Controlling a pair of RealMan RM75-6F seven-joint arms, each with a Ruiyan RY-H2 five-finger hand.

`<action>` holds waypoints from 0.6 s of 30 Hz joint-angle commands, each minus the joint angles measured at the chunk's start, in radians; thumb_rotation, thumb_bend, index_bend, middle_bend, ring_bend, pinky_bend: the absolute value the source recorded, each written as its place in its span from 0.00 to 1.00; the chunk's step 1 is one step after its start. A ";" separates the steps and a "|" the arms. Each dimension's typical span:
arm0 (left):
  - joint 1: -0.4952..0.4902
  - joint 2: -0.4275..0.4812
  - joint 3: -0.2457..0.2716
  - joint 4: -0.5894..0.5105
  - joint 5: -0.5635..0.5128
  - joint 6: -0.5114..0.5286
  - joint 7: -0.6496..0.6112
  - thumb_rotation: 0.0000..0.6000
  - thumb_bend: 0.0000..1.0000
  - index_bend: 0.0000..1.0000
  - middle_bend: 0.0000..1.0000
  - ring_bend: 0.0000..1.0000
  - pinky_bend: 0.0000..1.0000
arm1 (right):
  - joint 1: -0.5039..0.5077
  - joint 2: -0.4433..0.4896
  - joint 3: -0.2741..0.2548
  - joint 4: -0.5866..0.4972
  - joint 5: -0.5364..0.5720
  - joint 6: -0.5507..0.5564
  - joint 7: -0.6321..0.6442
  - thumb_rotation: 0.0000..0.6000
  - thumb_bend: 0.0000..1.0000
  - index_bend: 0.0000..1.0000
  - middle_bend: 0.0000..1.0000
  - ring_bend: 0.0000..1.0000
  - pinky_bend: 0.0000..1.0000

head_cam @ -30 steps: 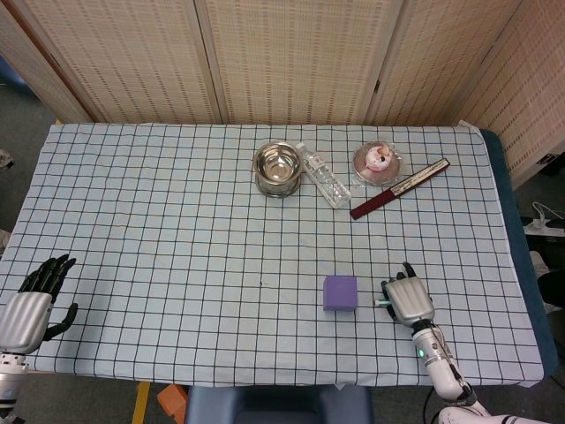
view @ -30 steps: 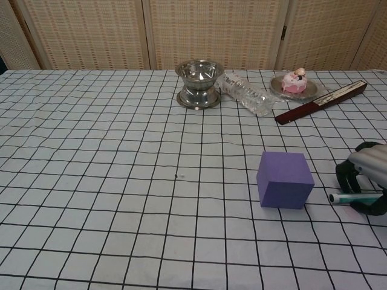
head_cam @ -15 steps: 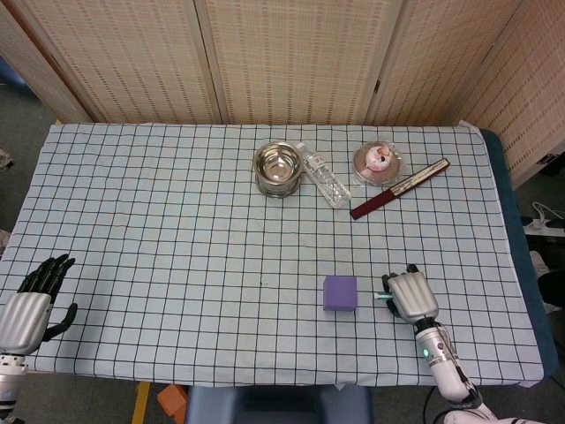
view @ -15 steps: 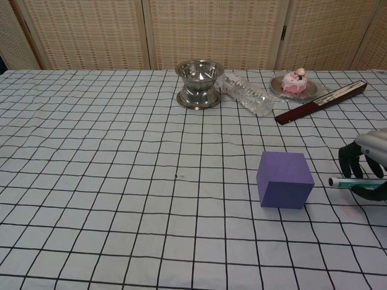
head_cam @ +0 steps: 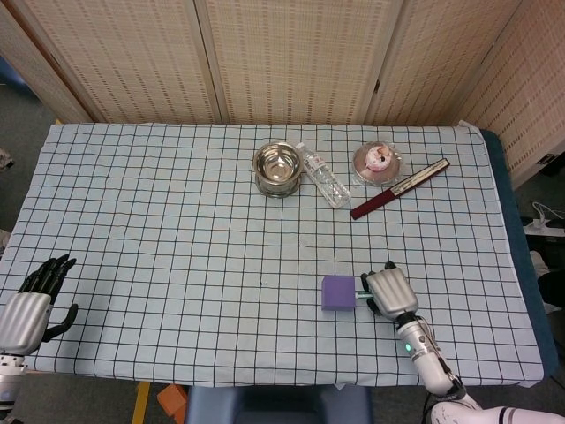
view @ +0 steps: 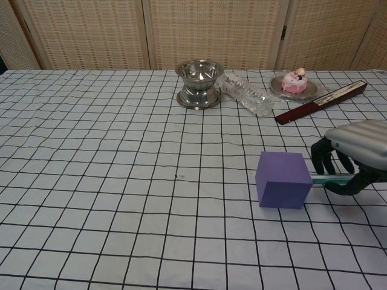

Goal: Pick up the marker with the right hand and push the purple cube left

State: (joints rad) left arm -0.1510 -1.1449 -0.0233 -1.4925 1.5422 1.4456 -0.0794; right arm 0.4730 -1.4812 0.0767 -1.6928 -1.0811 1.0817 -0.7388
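The purple cube [head_cam: 339, 292] [view: 283, 179] sits on the checked cloth near the front, right of centre. My right hand [head_cam: 389, 293] [view: 351, 157] is just to its right and grips a teal and white marker [view: 331, 179] [head_cam: 361, 294] that points left. The marker's tip touches the cube's right face. My left hand [head_cam: 33, 303] hovers at the table's front left corner with its fingers spread and nothing in it; the chest view does not show it.
At the back stand a metal bowl [head_cam: 278, 167] [view: 198, 82], a plastic bottle [head_cam: 324, 183] [view: 248, 93] lying on its side, a plate with a pink cake [head_cam: 377, 162] [view: 295, 83] and a dark red folded fan [head_cam: 399, 188] [view: 320, 102].
My right hand has moved left with the marker until its tip met the cube's right side. The cube has shifted slightly left. The left hand has stayed put.
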 commanded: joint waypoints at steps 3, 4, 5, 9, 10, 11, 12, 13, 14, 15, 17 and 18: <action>0.001 0.002 0.000 0.000 0.002 0.003 -0.005 1.00 0.46 0.00 0.00 0.00 0.15 | 0.019 -0.020 0.009 -0.001 0.019 -0.008 -0.019 1.00 0.43 0.97 0.84 0.59 0.28; 0.001 0.002 0.000 -0.001 0.003 0.005 -0.007 1.00 0.46 0.00 0.00 0.00 0.15 | 0.026 -0.028 0.012 -0.001 0.022 -0.011 -0.024 1.00 0.43 0.97 0.84 0.59 0.28; 0.002 0.004 0.001 -0.001 0.005 0.007 -0.011 1.00 0.46 0.00 0.00 0.00 0.15 | 0.037 -0.040 0.017 0.000 0.032 -0.015 -0.033 1.00 0.43 0.97 0.84 0.59 0.28; 0.003 0.011 0.003 -0.001 0.010 0.008 -0.031 1.00 0.46 0.00 0.00 0.00 0.15 | 0.091 -0.099 0.048 0.014 0.088 -0.041 -0.069 1.00 0.44 0.97 0.84 0.59 0.28; 0.003 0.013 0.004 -0.001 0.011 0.009 -0.034 1.00 0.46 0.00 0.00 0.00 0.15 | 0.100 -0.109 0.052 0.017 0.098 -0.042 -0.077 1.00 0.44 0.97 0.84 0.59 0.28; 0.003 0.014 0.004 -0.001 0.013 0.009 -0.037 1.00 0.46 0.00 0.00 0.00 0.15 | 0.113 -0.121 0.057 0.018 0.110 -0.044 -0.087 1.00 0.44 0.97 0.84 0.59 0.28; 0.003 0.015 0.005 -0.001 0.014 0.010 -0.039 1.00 0.46 0.00 0.00 0.00 0.15 | 0.122 -0.129 0.060 0.020 0.118 -0.044 -0.094 1.00 0.44 0.97 0.84 0.59 0.28; 0.003 0.016 0.005 -0.001 0.014 0.010 -0.042 1.00 0.46 0.00 0.00 0.00 0.15 | 0.131 -0.139 0.064 0.023 0.125 -0.044 -0.101 1.00 0.44 0.97 0.84 0.59 0.28; 0.003 0.017 0.005 -0.001 0.015 0.011 -0.045 1.00 0.46 0.00 0.00 0.00 0.15 | 0.143 -0.152 0.069 0.028 0.135 -0.044 -0.109 1.00 0.44 0.97 0.84 0.59 0.28; 0.003 0.017 0.006 -0.001 0.015 0.011 -0.047 1.00 0.46 0.00 0.00 0.00 0.15 | 0.152 -0.161 0.072 0.032 0.143 -0.046 -0.115 1.00 0.44 0.97 0.84 0.59 0.28; 0.003 0.019 0.006 -0.001 0.015 0.011 -0.052 1.00 0.46 0.00 0.00 0.00 0.15 | 0.176 -0.183 0.081 0.043 0.164 -0.049 -0.131 1.00 0.44 0.97 0.84 0.59 0.28; 0.003 0.020 0.006 -0.002 0.016 0.011 -0.054 1.00 0.46 0.00 0.00 0.00 0.15 | 0.187 -0.193 0.085 0.048 0.172 -0.050 -0.139 1.00 0.44 0.97 0.84 0.59 0.28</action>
State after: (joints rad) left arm -0.1477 -1.1255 -0.0171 -1.4940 1.5577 1.4562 -0.1322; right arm 0.6453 -1.6600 0.1535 -1.6543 -0.9220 1.0347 -0.8654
